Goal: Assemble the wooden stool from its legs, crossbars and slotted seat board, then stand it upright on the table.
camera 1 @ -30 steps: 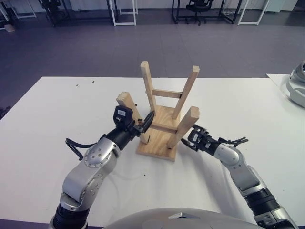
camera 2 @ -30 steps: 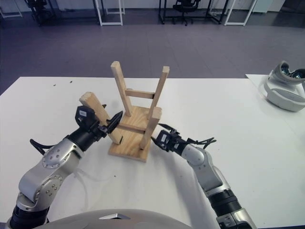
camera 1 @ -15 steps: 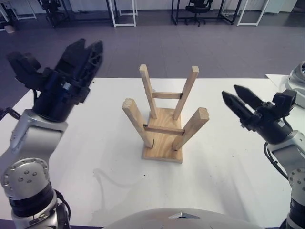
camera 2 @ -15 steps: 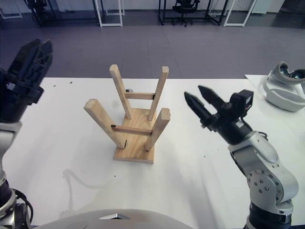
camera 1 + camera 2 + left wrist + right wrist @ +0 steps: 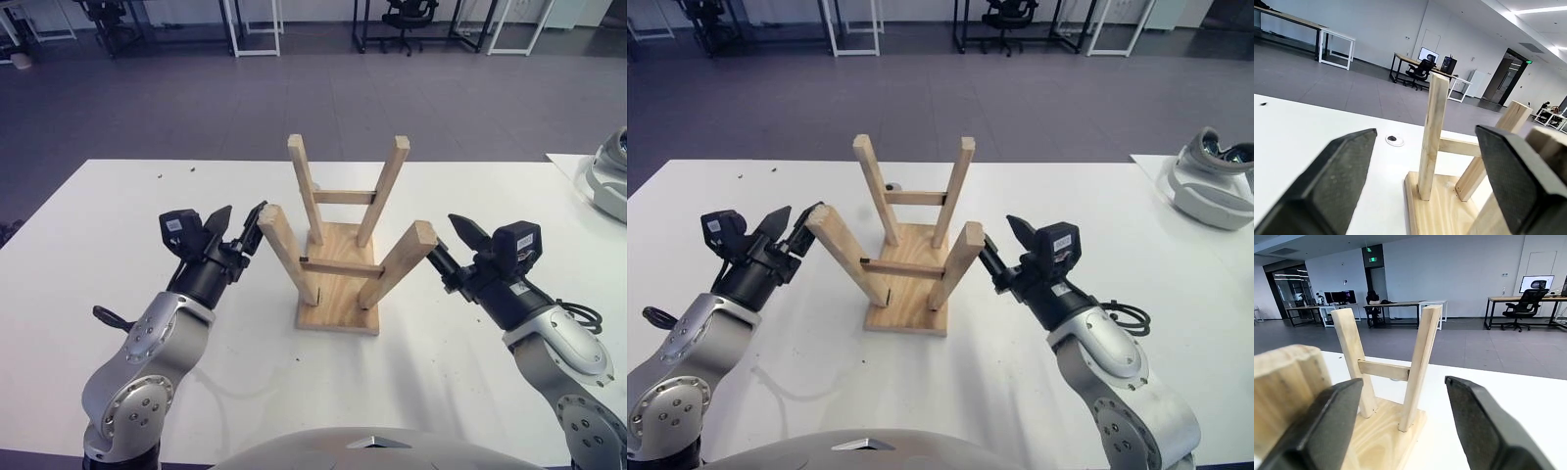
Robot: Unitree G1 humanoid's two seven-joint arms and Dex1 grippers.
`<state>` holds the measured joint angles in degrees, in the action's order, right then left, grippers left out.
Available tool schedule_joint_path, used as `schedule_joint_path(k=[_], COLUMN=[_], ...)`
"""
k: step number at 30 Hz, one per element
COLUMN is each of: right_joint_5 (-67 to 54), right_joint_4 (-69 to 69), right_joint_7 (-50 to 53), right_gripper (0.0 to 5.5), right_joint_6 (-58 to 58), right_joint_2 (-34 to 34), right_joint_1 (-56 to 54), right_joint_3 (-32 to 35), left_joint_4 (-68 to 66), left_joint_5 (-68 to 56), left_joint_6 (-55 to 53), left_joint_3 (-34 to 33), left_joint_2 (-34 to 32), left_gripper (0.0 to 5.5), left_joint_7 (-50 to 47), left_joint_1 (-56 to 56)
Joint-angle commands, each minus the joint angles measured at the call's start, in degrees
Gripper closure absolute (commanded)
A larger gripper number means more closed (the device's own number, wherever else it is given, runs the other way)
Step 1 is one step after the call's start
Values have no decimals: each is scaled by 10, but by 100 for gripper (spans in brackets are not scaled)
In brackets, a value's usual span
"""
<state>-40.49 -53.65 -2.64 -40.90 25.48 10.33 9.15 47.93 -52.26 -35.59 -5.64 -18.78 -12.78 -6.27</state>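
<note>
The wooden stool stands upside down on the table, with its seat board flat and four legs pointing up. The left gripper is spread wide and holds nothing; the top of the near left leg is just beside its inner finger. The right gripper is also wide and empty, and the top of the near right leg is just beside it.

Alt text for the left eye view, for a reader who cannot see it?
An assembled wooden stool sits upside down on the white table, legs pointing up. The open left gripper and open right gripper flank it, each beside the tip of a near leg.
</note>
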Motion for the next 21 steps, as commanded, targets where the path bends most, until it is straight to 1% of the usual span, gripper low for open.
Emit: schedule_joint_path(k=[1,4,6,9,11,13,15,17,18,19,21], right_joint_5=[16,31,25,20,19,17,16,9,-10,-45,-138], right_joint_4=[-33,-51,-59,-62,-53,-29,7,57,84,109,148], right_joint_7=[23,20,12,-3,-10,-5,-2,-15,-24,-35,-50], right_gripper=[237,237,237,237,237,237,237,237,237,237,237], right_joint_6=[-48,-91,-106,-114,-113,-107,-97,-80,-70,-60,-47], right_joint_2=[24,58,66,70,71,61,49,53,57,60,61], right_joint_1=[-59,-86,-97,-107,-111,-111,-110,-131,-165,-211,-308], right_joint_3=[-37,-61,-72,-76,-62,-21,31,89,117,143,176], left_joint_4=[17,35,40,42,39,29,4,-43,-68,-92,-123], left_joint_5=[31,54,71,86,91,99,106,120,119,100,-7], left_joint_6=[-44,-73,-83,-86,-82,-73,-58,-39,-33,-30,-33], left_joint_3=[67,114,139,151,142,103,36,-42,-75,-99,-128], left_joint_2=[-12,-21,-22,-12,-8,-31,-76,-132,-156,-169,-137], left_gripper=[179,179,179,179,179,179,179,179,179,179,179], left_joint_7=[6,14,22,27,30,51,94,158,184,199,181], left_joint_1=[21,38,42,43,38,22,2,8,38,94,227])
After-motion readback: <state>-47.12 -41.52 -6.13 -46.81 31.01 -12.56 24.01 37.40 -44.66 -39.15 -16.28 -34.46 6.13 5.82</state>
